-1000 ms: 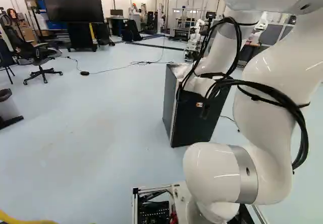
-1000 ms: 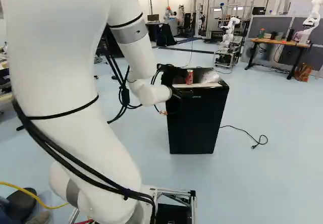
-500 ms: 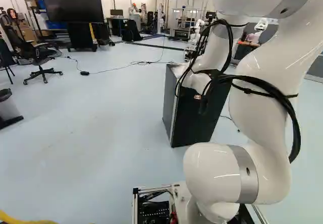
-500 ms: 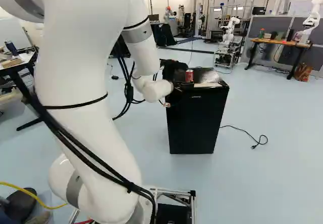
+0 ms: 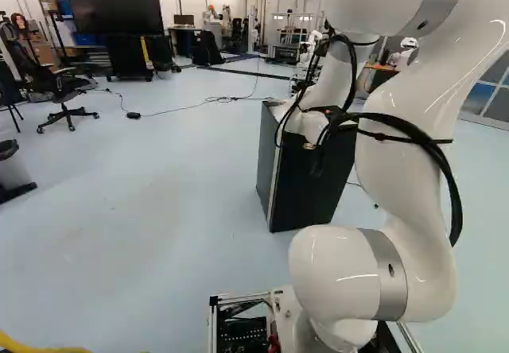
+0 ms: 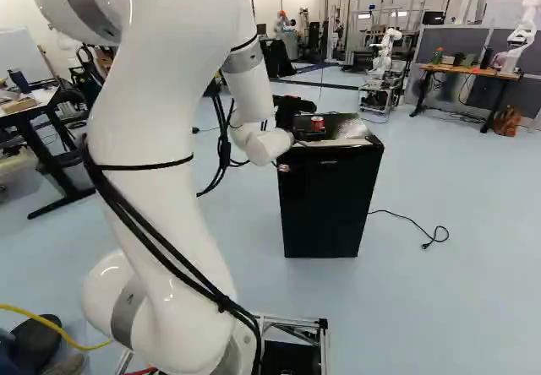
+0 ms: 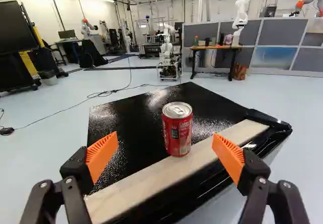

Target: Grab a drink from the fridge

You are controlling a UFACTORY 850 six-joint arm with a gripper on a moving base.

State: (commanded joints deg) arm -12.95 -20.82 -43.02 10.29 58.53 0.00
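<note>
In the right base view my gripper [image 6: 303, 128] is over the near left part of the black fridge's [image 6: 328, 202] top, partly hidden by my wrist. A red drink can [image 6: 318, 124] shows just beyond it, its lower part covered. The wrist view shows my gripper [image 7: 165, 147] open, orange pads wide apart. Upright ahead of the fingers, roughly between their lines, stands the can [image 7: 177, 129], touched by neither. Its base is at the border of the glossy black top [image 7: 136, 113] and a pale wooden strip [image 7: 146, 184]. The fridge [image 5: 306, 182] looks closed from the front.
Light reflections show on the fridge top. A cable [image 6: 414, 220] runs over the floor to the fridge's right. Farther off are another robot on a wheeled frame [image 6: 385, 71], a desk [image 6: 469, 70] with one more robot [image 6: 526, 29], and a table [image 6: 34, 105] at the left.
My arm has reached farther forward, bringing the open gripper closer to the can; more of the can's lower part is covered in the right base view. Base, fridge and can have stayed in place.
</note>
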